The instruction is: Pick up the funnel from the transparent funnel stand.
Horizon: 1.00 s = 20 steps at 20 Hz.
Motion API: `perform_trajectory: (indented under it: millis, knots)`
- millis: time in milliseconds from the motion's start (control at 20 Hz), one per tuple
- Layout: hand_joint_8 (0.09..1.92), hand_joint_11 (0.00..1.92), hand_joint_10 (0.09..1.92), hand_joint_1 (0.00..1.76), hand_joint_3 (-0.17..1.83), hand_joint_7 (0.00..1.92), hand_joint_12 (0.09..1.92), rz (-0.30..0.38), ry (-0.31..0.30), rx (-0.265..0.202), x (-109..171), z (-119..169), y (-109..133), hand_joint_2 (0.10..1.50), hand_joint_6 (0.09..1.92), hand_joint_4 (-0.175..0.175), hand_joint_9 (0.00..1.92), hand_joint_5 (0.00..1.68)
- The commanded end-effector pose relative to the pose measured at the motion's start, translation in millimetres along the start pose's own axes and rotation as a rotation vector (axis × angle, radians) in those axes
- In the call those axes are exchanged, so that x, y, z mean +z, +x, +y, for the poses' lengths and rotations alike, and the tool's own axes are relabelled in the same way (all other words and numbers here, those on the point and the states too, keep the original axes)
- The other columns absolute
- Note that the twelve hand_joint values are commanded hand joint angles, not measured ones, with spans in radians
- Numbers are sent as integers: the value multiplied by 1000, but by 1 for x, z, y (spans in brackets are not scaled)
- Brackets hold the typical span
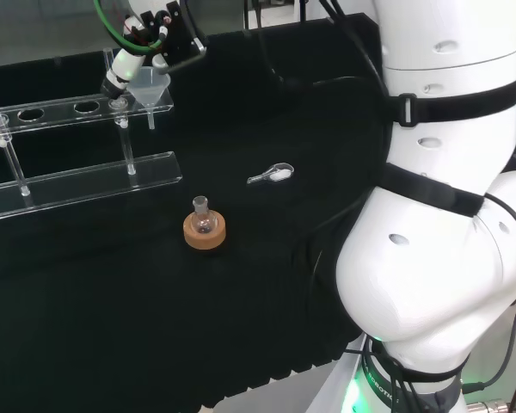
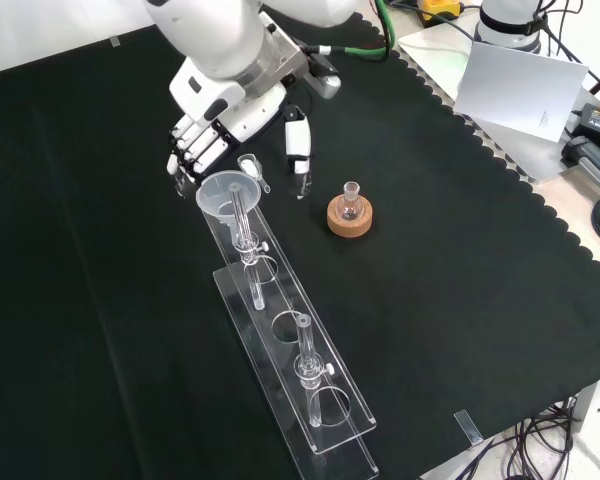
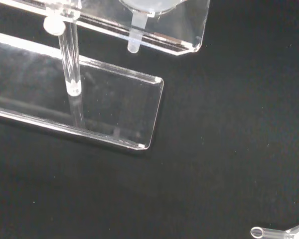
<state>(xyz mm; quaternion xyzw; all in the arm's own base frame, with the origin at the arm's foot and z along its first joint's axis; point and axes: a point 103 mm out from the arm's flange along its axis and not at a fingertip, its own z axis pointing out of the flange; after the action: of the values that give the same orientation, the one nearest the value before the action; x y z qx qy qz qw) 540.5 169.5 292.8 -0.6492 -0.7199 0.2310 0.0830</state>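
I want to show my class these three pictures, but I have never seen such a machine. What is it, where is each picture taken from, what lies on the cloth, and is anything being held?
It is one white robot arm with a hand of fingers and a thumb in place of a claw. One picture looks over the arm from behind, one looks down from the front, and one is taken at the wrist, close to the bench.

On the black cloth stands a clear stand with holes. A funnel sits in the hole at the end nearest the hand, its stem hanging through. Beside the stand are a small flask on a cork ring and a little clear scoop.

The hand is at the funnel, fingers on one side and thumb apart on the other. Nothing is lifted; the funnel sits in the stand.
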Motion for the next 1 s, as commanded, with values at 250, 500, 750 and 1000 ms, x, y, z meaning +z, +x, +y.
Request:
perform_trajectory:
  millis: [250, 500, 750, 1000]
  knots:
    - [566, 0, 377, 288, -28, 0, 1230, -54, 44, -14, 9, 14, -1, 614, 87, -68, 0, 0]
    - [552, 0, 365, 356, -9, 0, 1222, -78, 53, -21, 12, 19, 2, 648, 87, -70, 0, 0]
    - [549, 0, 364, 373, -4, 0, 1219, -84, 64, -11, 13, 23, -2, 657, 87, -71, 0, 0]
    - [549, 0, 365, 376, -3, 0, 1217, -90, 71, 6, 17, 28, -9, 659, 87, -71, 0, 0]
